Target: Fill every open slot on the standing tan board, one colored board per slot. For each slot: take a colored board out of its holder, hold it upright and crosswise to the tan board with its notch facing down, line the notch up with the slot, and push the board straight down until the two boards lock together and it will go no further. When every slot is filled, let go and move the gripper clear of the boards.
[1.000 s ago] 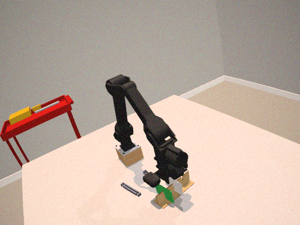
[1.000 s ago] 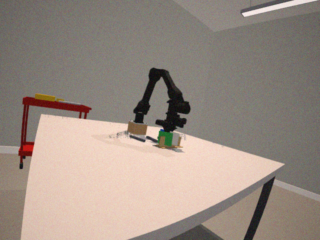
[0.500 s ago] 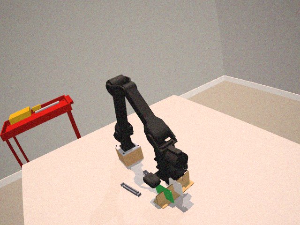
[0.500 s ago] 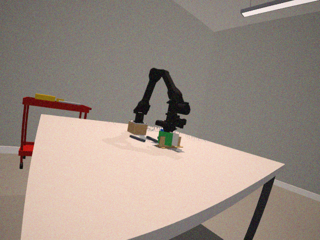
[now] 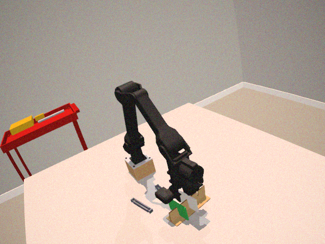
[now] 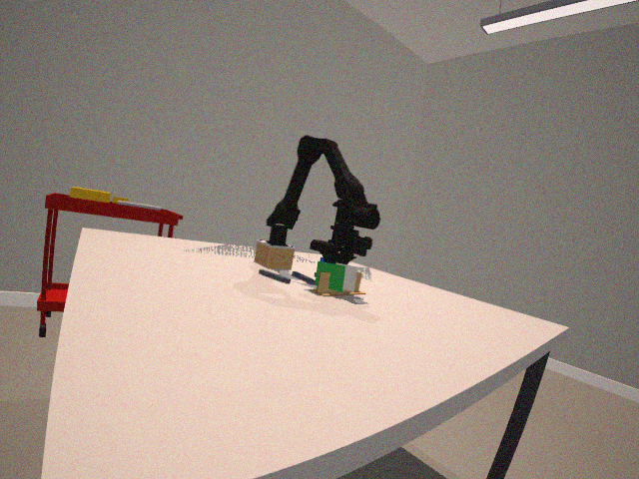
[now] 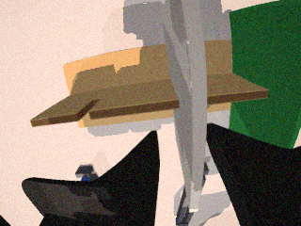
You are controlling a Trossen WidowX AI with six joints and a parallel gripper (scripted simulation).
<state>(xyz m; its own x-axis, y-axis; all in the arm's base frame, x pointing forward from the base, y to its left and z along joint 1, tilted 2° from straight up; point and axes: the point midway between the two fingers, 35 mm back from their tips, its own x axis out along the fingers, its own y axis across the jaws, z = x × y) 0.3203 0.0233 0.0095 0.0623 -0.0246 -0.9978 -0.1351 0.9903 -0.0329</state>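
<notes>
Wrist view: gripper (image 5: 175, 198) (image 6: 337, 261) (image 7: 182, 134) partly open around white board (image 5: 192, 202) (image 6: 351, 276) (image 7: 190, 113), holding nothing; release underway, likely lift clear, then blue board (image 6: 321, 259) (image 7: 87, 179).

Pale tabletop (image 5: 78, 199) (image 6: 232, 371) (image 7: 28, 28), dark holder (image 5: 141, 205) (image 6: 275, 275) lying on it

Board (image 5: 183, 210) (image 6: 328, 275) (image 7: 263, 71) green; another (image 5: 192, 203) (image 6: 351, 278) (image 7: 192, 94) pale grey; cart (image 5: 43, 127) (image 6: 113, 209) red; arm (image 5: 152, 113) (image 6: 341, 173) black.
</notes>
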